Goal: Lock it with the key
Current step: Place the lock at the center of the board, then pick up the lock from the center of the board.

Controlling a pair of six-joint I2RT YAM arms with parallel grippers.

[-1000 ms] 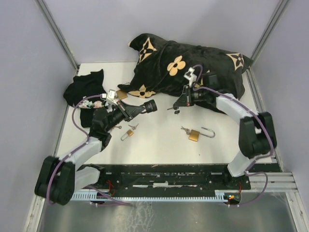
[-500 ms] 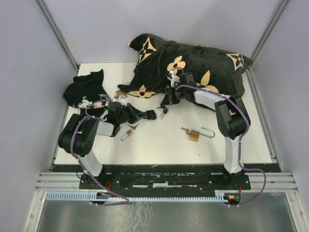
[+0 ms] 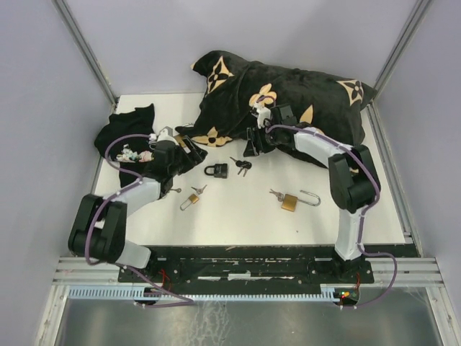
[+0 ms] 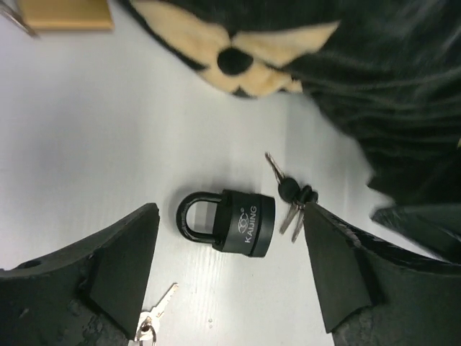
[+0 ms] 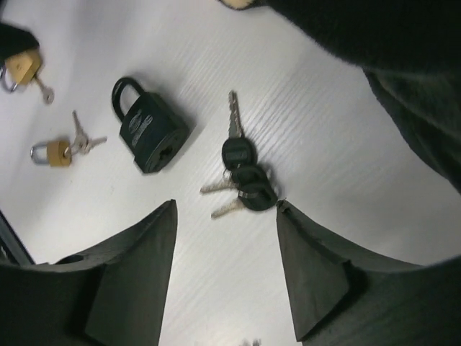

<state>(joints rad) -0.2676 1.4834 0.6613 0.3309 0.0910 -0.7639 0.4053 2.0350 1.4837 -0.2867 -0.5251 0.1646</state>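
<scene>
Black padlock (image 5: 148, 133), keys (image 5: 241, 176) lie loose on table (image 4: 86, 130); left claw (image 4: 229, 216), right claw (image 5: 226, 209) both gape empty; brass lock (image 4: 65, 13) cut off.

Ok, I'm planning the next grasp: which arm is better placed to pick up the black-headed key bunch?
Right. The right claw, open, frames the black-headed key bunch between its fingers. The left claw is centred on the black padlock instead.

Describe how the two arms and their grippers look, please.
The left arm and the right arm have light grey shells with black joints, and a purple cable loops along each. The left gripper and right gripper are black; their fingers are broad, wedge-shaped and rough-surfaced.
</scene>
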